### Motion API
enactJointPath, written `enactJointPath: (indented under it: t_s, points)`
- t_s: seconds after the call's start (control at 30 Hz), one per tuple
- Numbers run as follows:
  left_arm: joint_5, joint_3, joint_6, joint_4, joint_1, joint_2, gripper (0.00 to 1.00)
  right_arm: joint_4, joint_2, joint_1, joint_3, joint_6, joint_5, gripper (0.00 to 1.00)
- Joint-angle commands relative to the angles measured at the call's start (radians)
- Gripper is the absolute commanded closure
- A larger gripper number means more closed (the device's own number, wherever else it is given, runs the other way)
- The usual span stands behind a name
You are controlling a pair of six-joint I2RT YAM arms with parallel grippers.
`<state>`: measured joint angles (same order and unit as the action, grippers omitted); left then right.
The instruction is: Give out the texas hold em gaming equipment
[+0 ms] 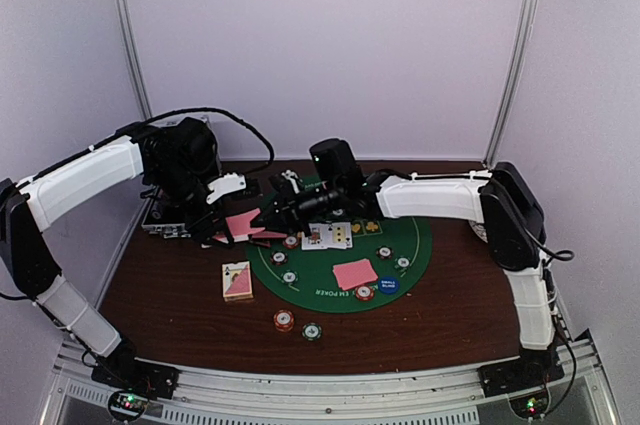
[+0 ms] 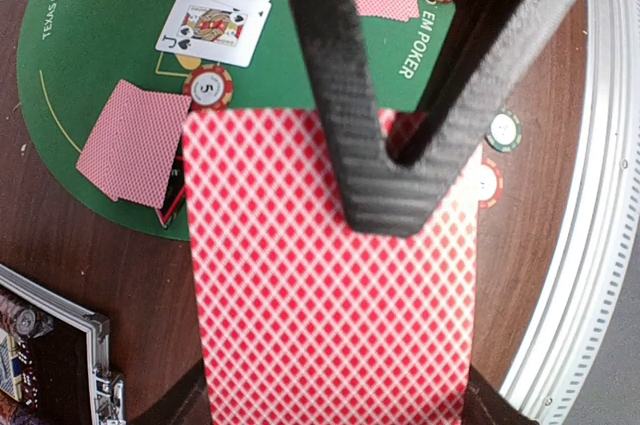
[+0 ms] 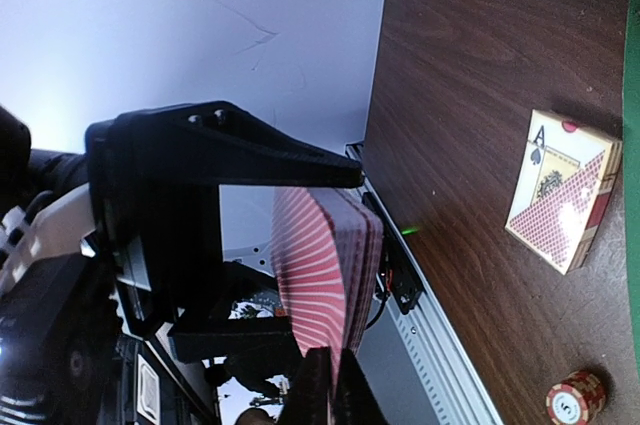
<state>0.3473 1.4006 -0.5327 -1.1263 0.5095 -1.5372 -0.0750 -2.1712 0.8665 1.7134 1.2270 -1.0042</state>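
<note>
Left gripper (image 3: 322, 253) clamped on a deck of pink-backed cards (image 2: 300, 295), held above the green mat's (image 1: 412, 241) left edge, right gripper (image 3: 333, 387) nearly shut by the deck's end, striped chips (image 1: 284, 320) on the table nearby.

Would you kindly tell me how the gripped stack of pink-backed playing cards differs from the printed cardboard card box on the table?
The stack of pink-backed playing cards is held in the left gripper, raised; the cardboard card box lies flat on the brown wooden table beside the green mat. The stack shows only lattice backs; the box carries an ace mark in one corner. Both share the pink lattice pattern.
</note>
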Motion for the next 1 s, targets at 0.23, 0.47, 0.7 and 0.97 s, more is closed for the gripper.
enactJointPath:
  t_s: [0.23,0.47,0.7,0.97]
  points:
    - [0.007,0.004,-0.012,0.023,-0.006,0.022,1.00,0.320,0.151,-0.132,0.029,-0.265,0.012,1.00]
    - [0.007,0.006,-0.012,0.017,-0.006,0.022,1.00,1.099,0.124,-0.181,0.350,-0.944,0.503,1.00]
    - [0.008,0.008,-0.010,0.014,-0.006,0.022,1.00,1.023,0.157,-0.083,0.217,-1.347,1.272,1.00]
    - [0.011,0.013,-0.010,0.014,-0.006,0.017,1.00,0.573,0.114,0.021,-0.042,-1.790,1.774,1.00]
